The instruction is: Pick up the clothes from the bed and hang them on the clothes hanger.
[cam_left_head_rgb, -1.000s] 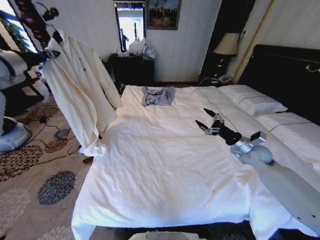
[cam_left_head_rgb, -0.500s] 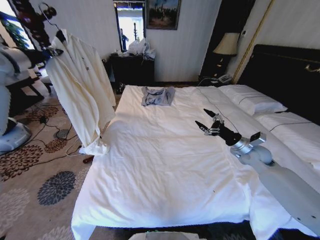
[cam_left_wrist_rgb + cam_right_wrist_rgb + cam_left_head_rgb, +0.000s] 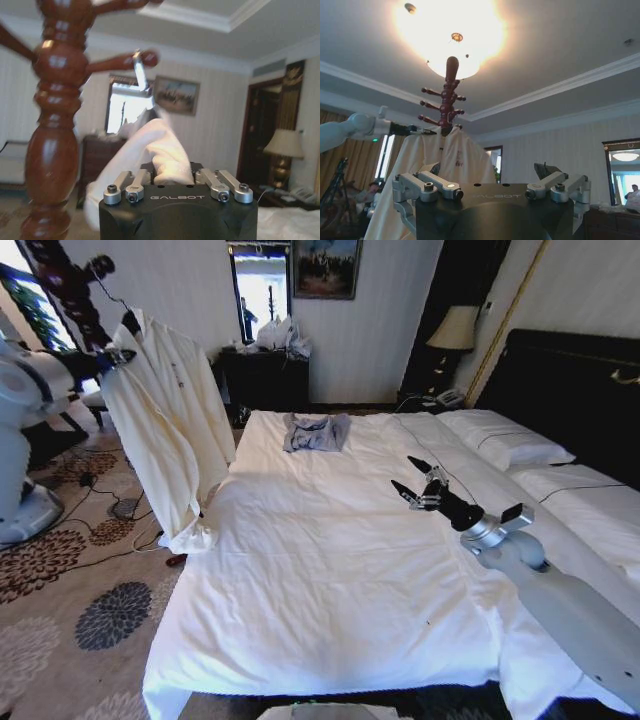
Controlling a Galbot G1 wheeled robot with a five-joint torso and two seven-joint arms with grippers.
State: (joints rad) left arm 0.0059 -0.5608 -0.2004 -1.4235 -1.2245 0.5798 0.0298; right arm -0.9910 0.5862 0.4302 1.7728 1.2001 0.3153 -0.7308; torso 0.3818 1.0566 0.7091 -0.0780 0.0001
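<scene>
The cream shirt (image 3: 165, 430) hangs long and limp on the hanger (image 3: 128, 320) beside the bed's (image 3: 330, 580) left edge, being released at the shoulder by the left gripper (image 3: 118, 356). The right gripper (image 3: 412, 480) hovers spread over the sheets.

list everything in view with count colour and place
clothes: 1, cream, hanging on the hanger beside the bed's far left corner
clothes hanger: 1, black, at the garment's collar
wooden pole: 1, reddish-brown, by the hanger
bed: 1, white
small garment: 1, blue-grey, far end of bed
pillows: 2, white, by headboard
lamp: 1, cream, far right
left gripper: opening, letting go of clothes
right gripper: open, above bed
</scene>
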